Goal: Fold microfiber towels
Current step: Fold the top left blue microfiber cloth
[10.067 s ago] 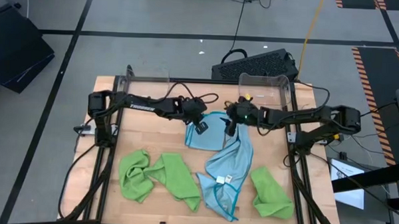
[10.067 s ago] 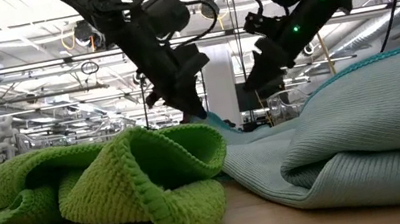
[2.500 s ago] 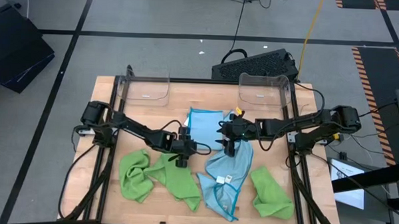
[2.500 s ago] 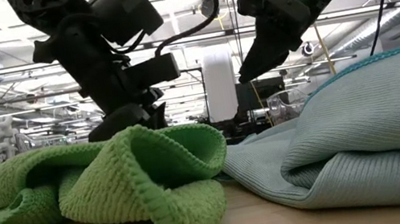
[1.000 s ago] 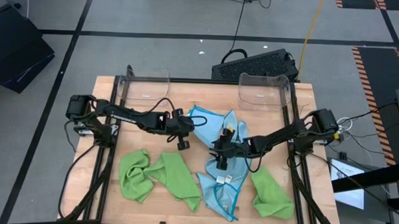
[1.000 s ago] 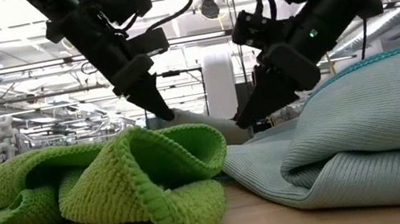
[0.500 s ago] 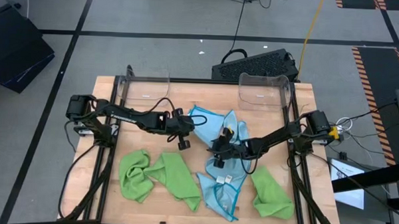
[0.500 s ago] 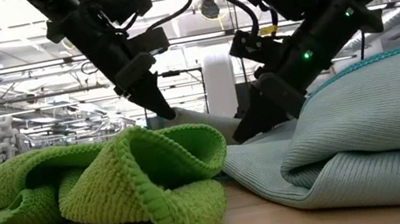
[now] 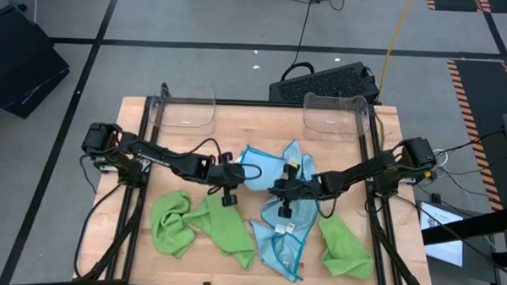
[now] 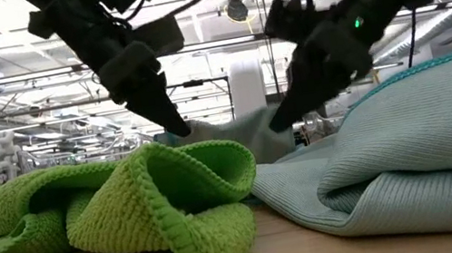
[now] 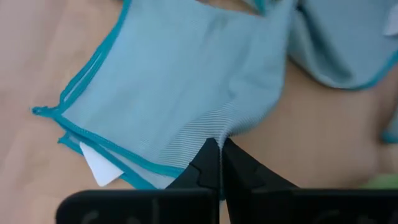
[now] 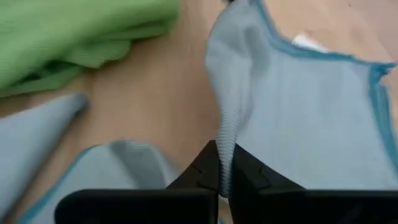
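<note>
Two grippers are pinching one light blue towel (image 9: 265, 164) mid-tabletop: the left gripper (image 9: 232, 174) is clamping its near-left edge, the right gripper (image 9: 284, 193) its near-right edge, both with fingers closed on the cloth. Green towels (image 9: 201, 225) are lying crumpled toward the front of the wooden tabletop (image 9: 186, 144), beside another blue towel (image 9: 284, 237). Two clear bins (image 9: 187, 112) are standing at the back edge. A grey floor with cables is surrounding everything.
</note>
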